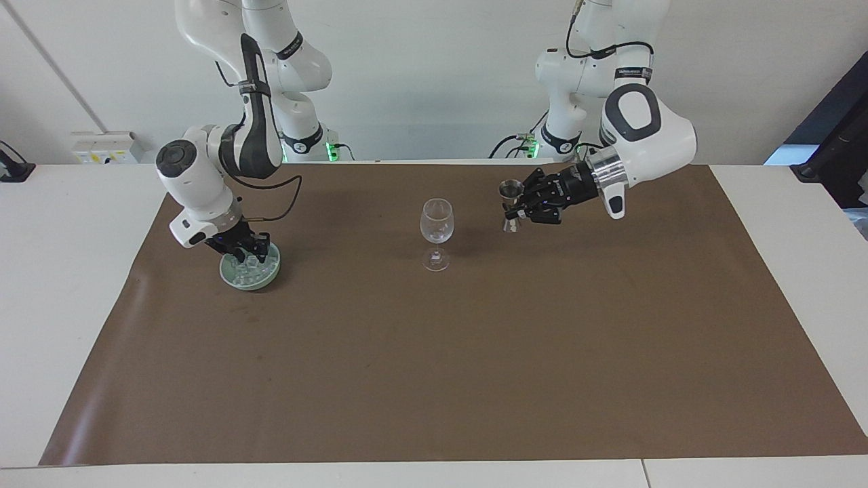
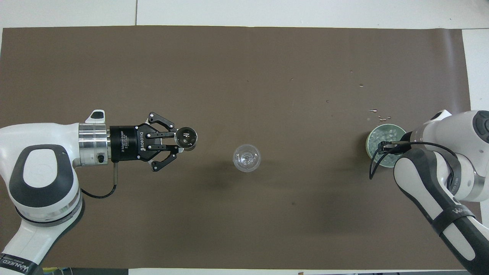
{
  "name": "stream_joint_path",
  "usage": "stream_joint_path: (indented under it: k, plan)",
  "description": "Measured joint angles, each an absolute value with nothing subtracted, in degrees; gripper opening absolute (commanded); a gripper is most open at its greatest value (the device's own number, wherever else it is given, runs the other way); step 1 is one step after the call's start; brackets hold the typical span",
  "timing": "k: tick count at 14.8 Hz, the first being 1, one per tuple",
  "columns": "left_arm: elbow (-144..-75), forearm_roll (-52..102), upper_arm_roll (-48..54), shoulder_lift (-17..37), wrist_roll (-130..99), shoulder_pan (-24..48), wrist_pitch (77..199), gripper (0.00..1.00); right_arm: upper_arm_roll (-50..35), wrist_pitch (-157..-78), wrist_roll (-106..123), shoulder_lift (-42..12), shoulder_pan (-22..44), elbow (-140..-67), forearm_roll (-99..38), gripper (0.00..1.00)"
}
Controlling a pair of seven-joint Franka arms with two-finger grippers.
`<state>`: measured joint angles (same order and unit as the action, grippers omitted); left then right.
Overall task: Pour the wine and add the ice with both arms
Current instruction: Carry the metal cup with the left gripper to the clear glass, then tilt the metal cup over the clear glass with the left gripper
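Over the brown mat, my left gripper grips a steel jigger upright, near the wine glass. My right gripper dips into the green bowl w/ ice; can't tell its fingers. Best: keep jigger level, tip only above glass rim. Facing view shows height; overhead shows jigger's mouth.
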<state>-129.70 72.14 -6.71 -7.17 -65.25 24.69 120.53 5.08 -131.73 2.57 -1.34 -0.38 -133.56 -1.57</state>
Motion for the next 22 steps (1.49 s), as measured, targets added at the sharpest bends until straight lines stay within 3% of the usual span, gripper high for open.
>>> stream_joint_path:
  k: [6,17,22]
  plan:
    - [-129.1,63.7,-0.9,-7.1,-73.1,24.8,126.5,0.0,5.1,-131.9,2.8,-1.3,-0.6,-133.7,-1.6,0.49]
    - [-121.0,37.8,2.1,-2.8,-90.7,28.6,127.9,0.0,5.1,-133.5,2.8,-1.3,-0.7,-134.3,-1.6,0.47]
    - [-118.4,25.2,2.3,-1.8,-95.1,31.3,128.0,0.0,5.1,-133.5,2.8,-1.3,-0.7,-134.3,-1.6,0.34]
